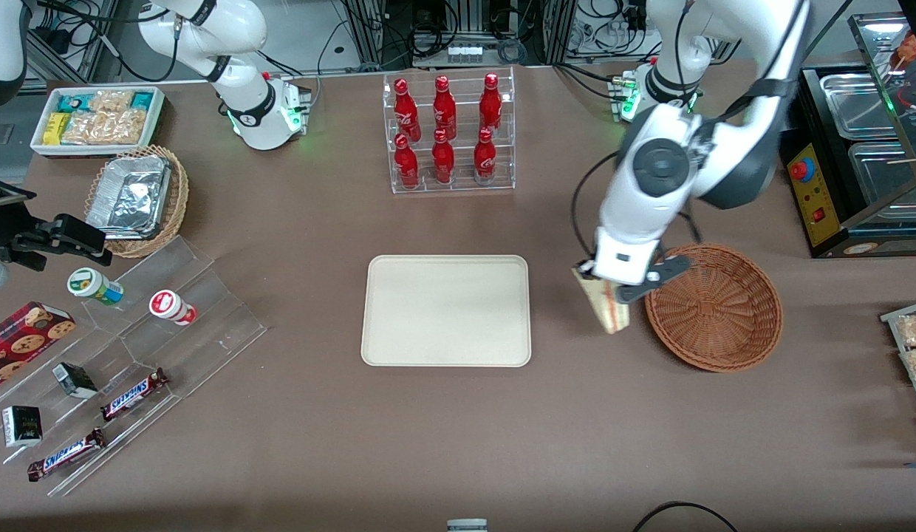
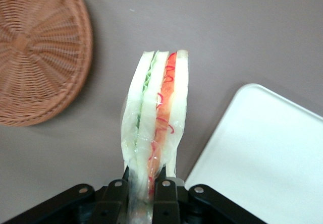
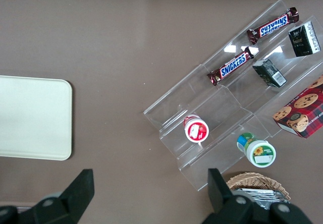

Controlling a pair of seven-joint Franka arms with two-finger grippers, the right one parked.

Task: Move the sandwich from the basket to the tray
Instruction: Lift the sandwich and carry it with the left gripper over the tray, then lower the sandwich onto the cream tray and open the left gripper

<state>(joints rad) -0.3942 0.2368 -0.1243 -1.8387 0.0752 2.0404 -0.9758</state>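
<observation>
The sandwich [image 1: 609,310] is held tight between the two fingers of the gripper [image 2: 143,186], which are squeezed on its bread sides. It is kept up in the air over the brown table [image 1: 458,443], between the basket [image 1: 716,307] and the tray [image 1: 447,310]. Red and green stripes can be seen along its edge. Nothing is seen inside the basket, and nothing is seen on the tray. A rack of red bottles [image 1: 447,129] is placed farther from the front camera than the tray.
</observation>
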